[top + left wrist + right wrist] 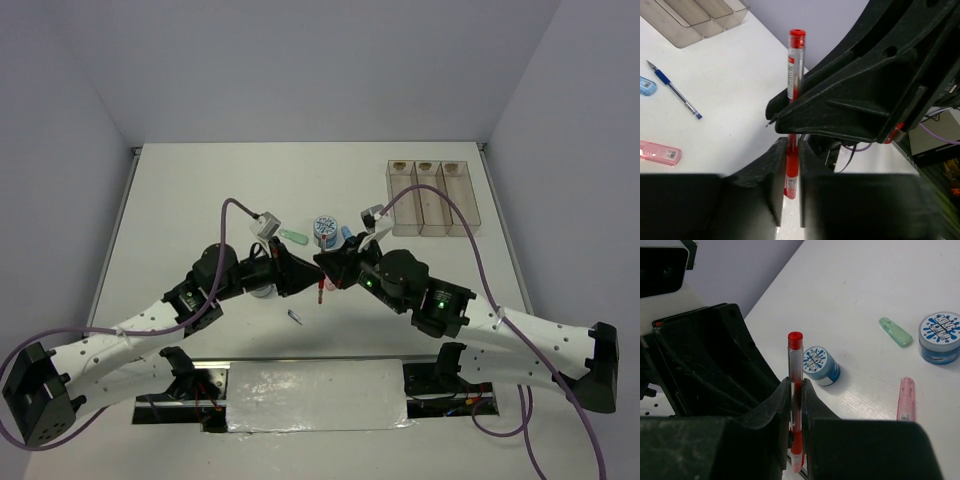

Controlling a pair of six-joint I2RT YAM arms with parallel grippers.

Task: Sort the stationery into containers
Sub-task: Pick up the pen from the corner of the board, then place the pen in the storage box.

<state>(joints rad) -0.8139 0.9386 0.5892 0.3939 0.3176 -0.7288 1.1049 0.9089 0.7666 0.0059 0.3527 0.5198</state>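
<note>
While meeting above the white counter (200, 190), left fingers (774, 170) release and right fingers (781, 405) clamp one thin red pen (796, 55).

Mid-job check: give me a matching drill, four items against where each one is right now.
Items:
1. red pen
2. blue pen
3. green clip
4. tray

Places:
A. far right corner of the table
B. beside a blue jar
C. held by the right gripper as the left gripper lets go
D. lying near a blue clip

Pairs: 1-C, 2-D, 3-B, 4-A.
</note>
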